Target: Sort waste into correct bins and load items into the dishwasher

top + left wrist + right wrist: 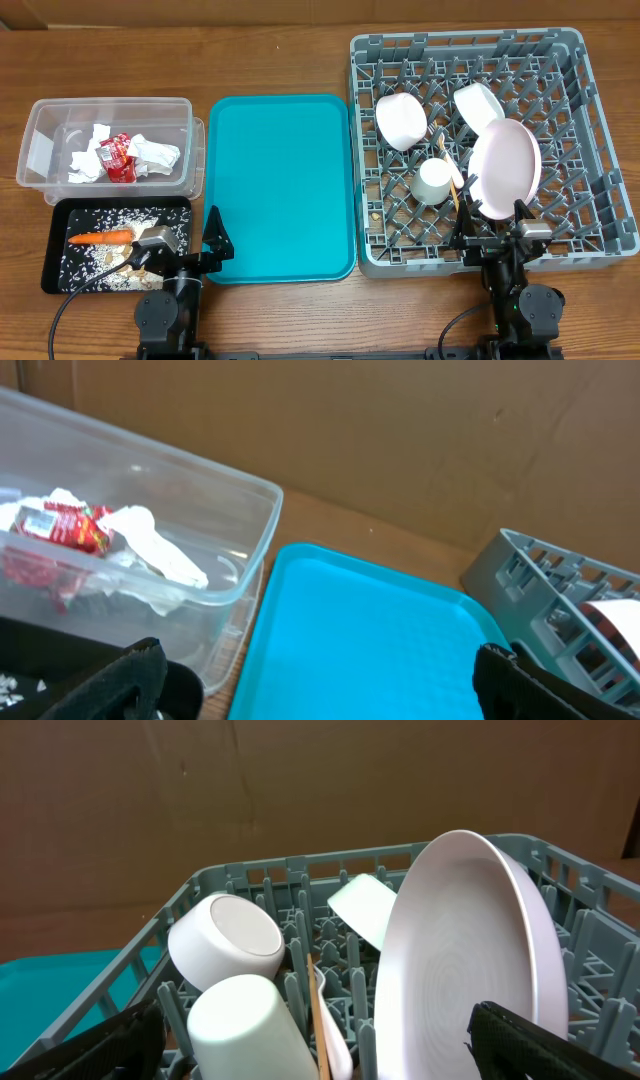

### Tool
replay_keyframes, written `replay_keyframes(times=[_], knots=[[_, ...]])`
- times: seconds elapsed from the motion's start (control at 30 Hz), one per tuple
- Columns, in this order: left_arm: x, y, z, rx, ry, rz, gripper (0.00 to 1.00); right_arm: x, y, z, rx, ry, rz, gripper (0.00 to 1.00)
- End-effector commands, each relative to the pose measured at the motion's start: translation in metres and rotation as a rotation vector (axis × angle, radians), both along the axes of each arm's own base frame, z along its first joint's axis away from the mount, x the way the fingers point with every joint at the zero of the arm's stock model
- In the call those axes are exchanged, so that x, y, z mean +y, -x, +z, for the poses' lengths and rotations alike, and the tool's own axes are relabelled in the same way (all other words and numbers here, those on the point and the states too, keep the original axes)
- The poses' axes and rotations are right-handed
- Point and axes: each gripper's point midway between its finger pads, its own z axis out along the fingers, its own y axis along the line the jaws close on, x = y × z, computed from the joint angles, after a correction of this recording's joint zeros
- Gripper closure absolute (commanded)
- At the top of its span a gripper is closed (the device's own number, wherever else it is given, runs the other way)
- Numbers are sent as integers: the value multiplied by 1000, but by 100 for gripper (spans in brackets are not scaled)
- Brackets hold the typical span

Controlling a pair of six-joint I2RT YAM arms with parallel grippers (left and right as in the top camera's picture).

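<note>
Pink plate stands in the grey rack; left and right jaws gape wide, empty.

This looks like a robotics lab bench staged as a kitchen clean-up rather than a real kitchen. A plain wood-grain table stands before a brown cardboard backdrop. The left arm and right arm are mounted at its near edge, with a black cable trailing on the left. A grey dish rack sits directly on the table at the right.
</note>
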Motion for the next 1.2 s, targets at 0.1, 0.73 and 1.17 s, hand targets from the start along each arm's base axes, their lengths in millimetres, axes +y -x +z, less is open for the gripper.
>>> replay_keyframes(times=[0.1, 0.73, 1.17], knots=[[-4, 0, 1, -4, -180, -35, 0, -3, 0, -1, -5, 4, -14, 0], [-4, 0, 1, -1, -346, -47, 0, -3, 0, -1, -5, 4, -14, 0], [-4, 0, 1, -1, -346, -47, 0, -3, 0, -1, -5, 4, -14, 0]])
